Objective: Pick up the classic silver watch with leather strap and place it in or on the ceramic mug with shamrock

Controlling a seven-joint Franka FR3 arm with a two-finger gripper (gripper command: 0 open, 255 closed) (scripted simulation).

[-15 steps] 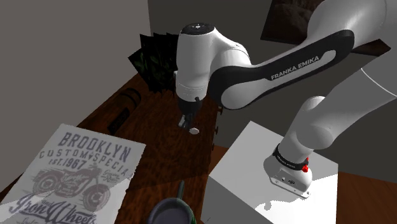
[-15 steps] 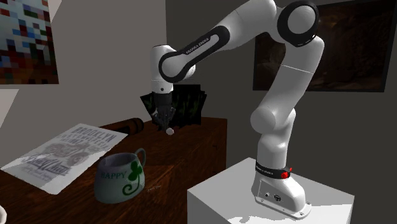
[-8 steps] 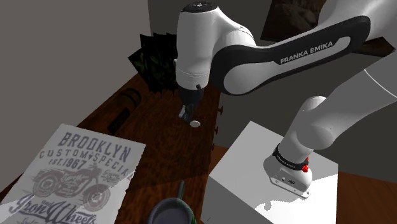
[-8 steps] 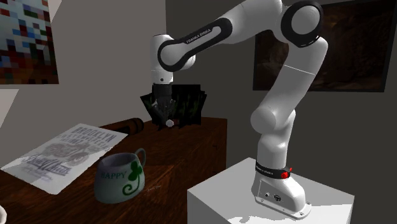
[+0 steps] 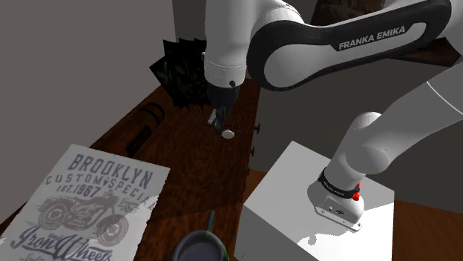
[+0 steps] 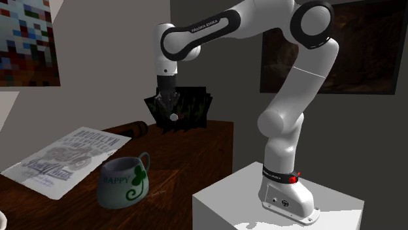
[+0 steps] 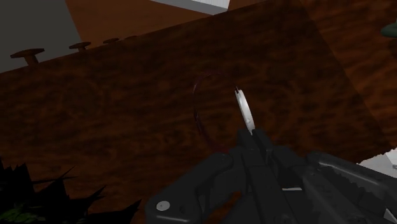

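Shoulder view showed the white arm (image 5: 349, 44) rising from its stand (image 5: 297, 193) at the lower right. From there it bent over and reached left across the dark wooden table (image 5: 185, 170). Its lettered forearm lay nearly level, and the wrist turned straight down, so the black gripper (image 5: 221, 124) pointed at the tabletop.

The second exterior view gave the same arch from the other side: a tall upright section over the stand (image 6: 261, 209), a long link stretching left, then the gripper (image 6: 172, 112) hanging vertically in front of a dark leafy plant (image 6: 193, 104).

The fingers (image 7: 253, 141) were pressed close together on the watch (image 7: 245, 109), clasping its round silver case edge-on. The thin dark strap (image 7: 200, 114) looped out beside it. The watch (image 5: 228, 134) hung at the fingertips above the table, apart from the wood, its pale face (image 6: 173, 117) catching the light.

The mug (image 6: 124, 181), pale with a green shamrock and the word HAPPY, stood on the table well apart from the gripper. It sat near a printed Brooklyn poster (image 6: 65, 157) lying flat.
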